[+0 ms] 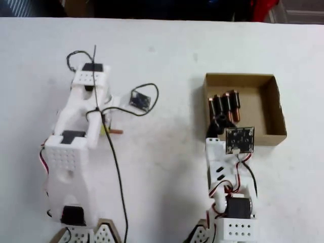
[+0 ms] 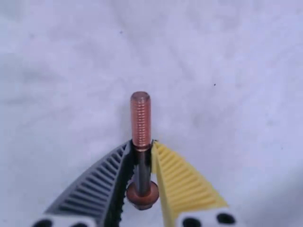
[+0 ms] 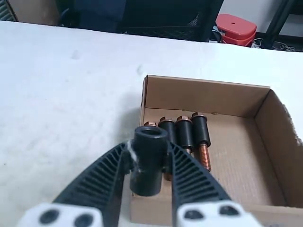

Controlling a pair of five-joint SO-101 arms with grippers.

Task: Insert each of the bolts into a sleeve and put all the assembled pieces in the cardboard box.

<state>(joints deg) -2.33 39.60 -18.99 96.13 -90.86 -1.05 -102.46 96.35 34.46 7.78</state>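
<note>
- The left fingers [image 2: 159,155], one grey and one yellow, are closed on a copper bolt [image 2: 140,113]; it is gripped by the smooth shank just past the flanged head.
- The threaded end of the bolt is left free and sticks straight out beyond the fingertips, over the white bench [image 2: 227,71].
- In the high view the bolt [image 1: 117,131] is held level at the left arm's tip, its thread pointed toward the right arm's side. Whether it touches the bench cannot be told.
- The right fingers [image 3: 176,158], both black, are closed on a black sleeve [image 3: 149,165]; it is clamped by its sides and kept upright with its open bore facing up.
- The sleeve is held at the near left corner of the cardboard box [image 3: 208,97], over the near wall.
- Inside the box, several assembled pieces [image 3: 183,132] are laid side by side against the left wall, with the black sleeves toward the far wall and the copper threads showing at the near end.
- In the high view the box [image 1: 240,77] is seen on the bench [image 1: 162,50], to the right of the left arm and well apart from it, with the right fingers [image 1: 216,126] at its near left corner.
</note>
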